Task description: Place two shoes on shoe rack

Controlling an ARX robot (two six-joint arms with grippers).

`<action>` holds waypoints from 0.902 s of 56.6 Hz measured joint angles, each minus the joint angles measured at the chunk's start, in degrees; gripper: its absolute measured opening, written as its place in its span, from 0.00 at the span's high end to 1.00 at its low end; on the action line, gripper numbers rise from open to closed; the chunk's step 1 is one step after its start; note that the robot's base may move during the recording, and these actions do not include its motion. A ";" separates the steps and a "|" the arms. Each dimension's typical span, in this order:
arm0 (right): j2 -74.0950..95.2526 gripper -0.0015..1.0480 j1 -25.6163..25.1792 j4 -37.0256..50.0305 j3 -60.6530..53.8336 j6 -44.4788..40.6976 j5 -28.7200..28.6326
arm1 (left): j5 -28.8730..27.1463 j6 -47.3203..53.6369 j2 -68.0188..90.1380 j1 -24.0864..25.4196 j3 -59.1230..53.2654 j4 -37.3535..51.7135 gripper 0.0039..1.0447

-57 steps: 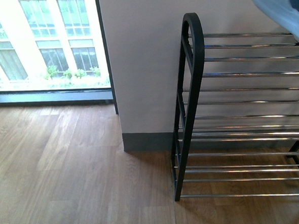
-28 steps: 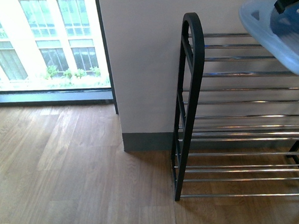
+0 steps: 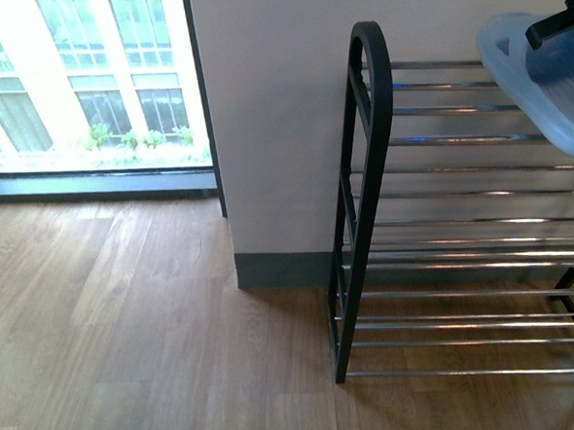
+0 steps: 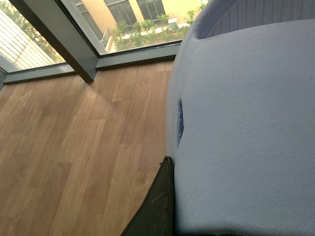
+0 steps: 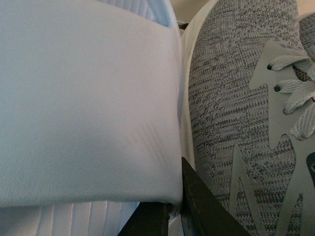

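The shoe rack (image 3: 371, 122), black arched side frame with chrome bars, stands against the wall on the right of the front view. A pale blue slide (image 3: 538, 88) hangs over its top bars at the right edge, with a black gripper part on it; which arm's I cannot tell. My left gripper (image 4: 170, 196) is shut on the strap of a pale blue slide (image 4: 246, 123) above the wood floor. In the right wrist view my right gripper (image 5: 174, 209) is shut on a pale blue slide (image 5: 83, 108), close beside a grey knit sneaker (image 5: 231, 123) with grey laces.
A white wall with a grey baseboard (image 3: 281, 270) stands behind the rack. A floor-to-ceiling window (image 3: 84, 81) fills the left, with its frame (image 4: 74, 49) also in the left wrist view. Wood floor (image 3: 129, 342) spreads left of the rack.
In the front view the pale blue slide came down from the top right corner over the rack's top bars, then shifted slightly to the right.
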 joint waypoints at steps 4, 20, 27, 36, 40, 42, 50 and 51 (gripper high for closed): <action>0.00 0.85 -0.20 0.76 0.00 0.02 -0.13 | 0.00 0.00 0.00 0.00 0.00 0.00 0.99; -1.70 0.50 -0.55 2.82 -1.09 0.70 -4.37 | 0.00 0.00 0.00 0.00 0.00 0.00 0.99; -5.25 0.33 -0.72 4.22 -3.10 0.85 -7.78 | 0.00 0.00 0.00 0.00 0.00 0.00 0.99; -11.58 0.12 -1.09 6.56 -6.84 0.83 -11.41 | 0.00 0.00 0.00 0.00 0.00 0.00 0.99; -15.37 0.08 -1.27 8.26 -9.84 0.81 -13.97 | 0.00 0.00 0.00 0.00 0.00 0.00 0.99; -17.11 0.09 -1.36 9.22 -11.37 0.79 -14.88 | 0.00 0.00 0.00 0.00 0.00 0.00 0.99; -28.02 0.09 -1.09 19.12 -22.29 0.81 -22.12 | 0.00 0.00 0.00 0.00 0.00 0.00 0.99; -29.68 0.09 -0.96 20.98 -24.00 0.68 -22.60 | 0.00 0.00 0.00 0.00 0.00 0.00 0.99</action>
